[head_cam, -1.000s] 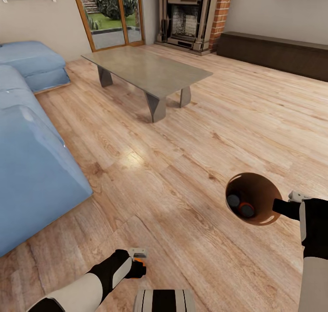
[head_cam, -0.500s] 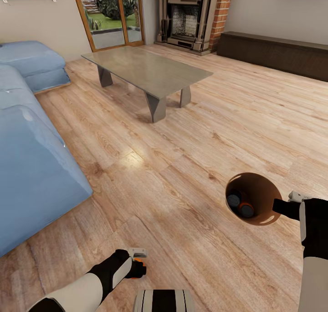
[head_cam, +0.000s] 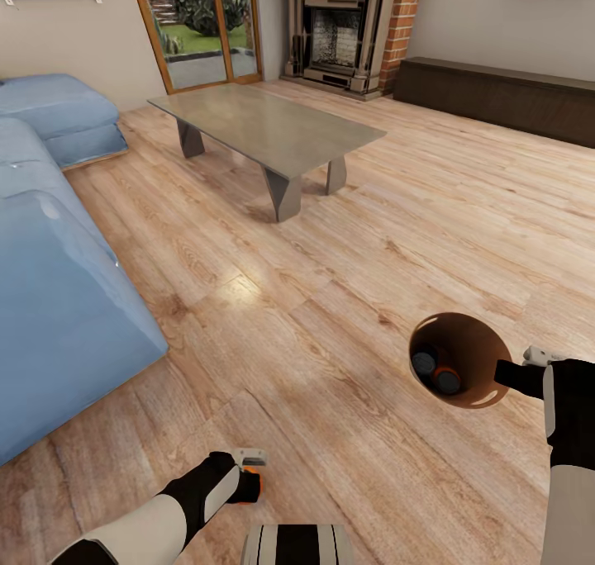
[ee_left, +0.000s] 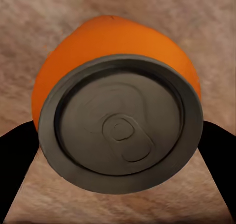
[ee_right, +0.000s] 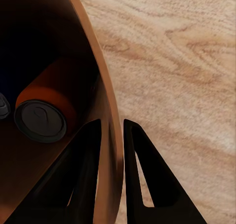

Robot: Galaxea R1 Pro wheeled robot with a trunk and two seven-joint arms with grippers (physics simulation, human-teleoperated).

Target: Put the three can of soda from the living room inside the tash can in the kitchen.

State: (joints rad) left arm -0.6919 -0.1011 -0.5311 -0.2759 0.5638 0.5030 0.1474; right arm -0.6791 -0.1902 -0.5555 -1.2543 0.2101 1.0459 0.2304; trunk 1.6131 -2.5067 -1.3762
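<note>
In the head view my left gripper (head_cam: pixel 249 471) hangs low over the wood floor, shut on an orange can of soda (head_cam: pixel 255 475). The left wrist view shows that can's grey top (ee_left: pixel 120 121) between the two dark fingers (ee_left: pixel 14 167). The brown trash can (head_cam: pixel 475 334) is at the lower right. My right gripper (head_cam: pixel 511 376) is shut on its rim, one finger inside the wall (ee_right: pixel 98 74) and one outside. One more orange can and a dark blue one lie in the bin (head_cam: pixel 424 361) (head_cam: pixel 448 378); the right wrist view shows one of them (ee_right: pixel 42 118).
A long blue sofa (head_cam: pixel 58 284) fills the left side. A grey coffee table (head_cam: pixel 264 127) stands ahead, with a brick fireplace (head_cam: pixel 339 32) and glass doors (head_cam: pixel 202 20) behind it. A low dark cabinet (head_cam: pixel 496 94) runs along the right wall. Bare wood floor lies between them.
</note>
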